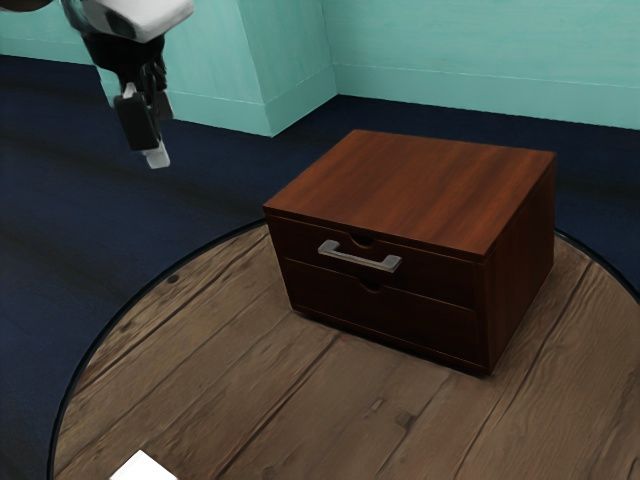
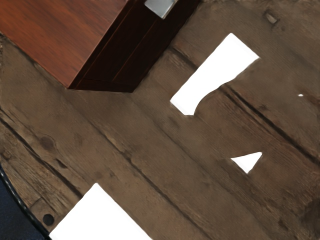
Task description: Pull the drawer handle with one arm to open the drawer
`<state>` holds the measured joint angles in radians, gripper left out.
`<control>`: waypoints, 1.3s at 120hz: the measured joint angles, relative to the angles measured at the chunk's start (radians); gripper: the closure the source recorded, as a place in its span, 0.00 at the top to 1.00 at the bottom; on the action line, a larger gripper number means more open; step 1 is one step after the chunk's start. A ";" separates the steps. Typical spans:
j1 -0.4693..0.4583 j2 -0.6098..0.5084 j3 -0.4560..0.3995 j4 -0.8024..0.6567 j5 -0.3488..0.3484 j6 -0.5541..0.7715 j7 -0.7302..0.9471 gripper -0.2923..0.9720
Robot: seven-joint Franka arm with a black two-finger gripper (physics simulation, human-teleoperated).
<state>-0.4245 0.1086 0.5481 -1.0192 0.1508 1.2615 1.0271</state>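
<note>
A dark red-brown wooden cabinet (image 1: 420, 190) with two drawer fronts stands on the round plank table (image 1: 230, 390). The upper drawer (image 1: 400, 262) carries a grey metal bar handle (image 1: 360, 257), and its front sits flush with the cabinet. My black gripper (image 1: 156, 145) hangs high at the exterior view's upper left, far from the handle, open and holding nothing. In the wrist view the cabinet's top (image 2: 55, 35) and one end of the handle (image 2: 160, 7) lie well ahead of the hand.
The lower drawer (image 1: 390, 310) has only a notch in its top edge. White patches (image 2: 215, 72) (image 2: 97, 215) mark the table planks, and one lies at the front edge (image 1: 142, 467). Dark blue floor (image 1: 90, 220) surrounds the table, with teal walls (image 1: 480, 50) behind.
</note>
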 joint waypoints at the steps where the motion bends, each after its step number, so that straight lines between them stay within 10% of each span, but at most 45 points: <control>1: 0.001 0.000 -0.001 0.000 -0.003 0.000 -0.012 0.76; 48: 0.014 -0.025 -0.007 -0.011 -0.068 0.003 -0.393 0.77; 78: -0.220 -0.048 -0.030 -0.041 -0.064 -0.027 -0.263 0.77; 91: -0.179 -0.104 -0.056 -0.110 -0.069 -0.033 -0.192 0.77; 112: 0.145 -0.185 -0.310 -0.384 -0.094 0.088 -0.060 0.77; 156: 0.124 -0.166 -0.249 -0.558 -0.088 0.291 0.167 0.77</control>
<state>-0.3008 -0.0574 0.2989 -1.5776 0.0631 1.5527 1.1939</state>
